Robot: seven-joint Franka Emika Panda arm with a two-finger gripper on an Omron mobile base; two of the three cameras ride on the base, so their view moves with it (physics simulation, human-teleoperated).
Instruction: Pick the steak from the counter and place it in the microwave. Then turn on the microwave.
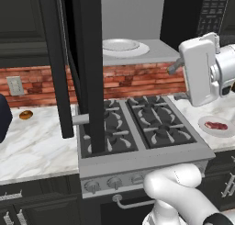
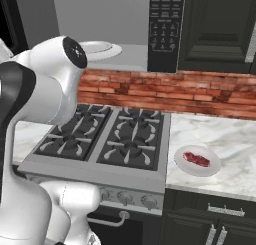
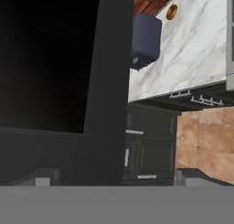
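— Claw [image 3: 116, 179] first: how does it stand?

— Mine is spread wide, with nothing between the tips. In the hand view the two tips rise at the bottom, well apart, before the dark glass of the microwave door [image 1: 75, 59], which hangs swung open over the stove [image 2: 107, 139].

— Microwave itself?

— Its grey inside [image 1: 160, 49] is open, and the white round plate [image 1: 121, 47] in it lies bare. The keypad [image 2: 165, 26] is on its right side.

— Steak?

— Steak [image 2: 196, 159] lies flat on a small white dish [image 2: 212, 169], and the dish rests on the counter [image 2: 225, 139] just right of the stove, well apart from my claw.

— Anything else on the marble?

— Left of the stove, a small orange-brown round thing [image 1: 25, 115] near the brick wall [image 2: 200, 91], and a dark blue body [image 3: 146, 40] beside it; what that is, I cannot tell.
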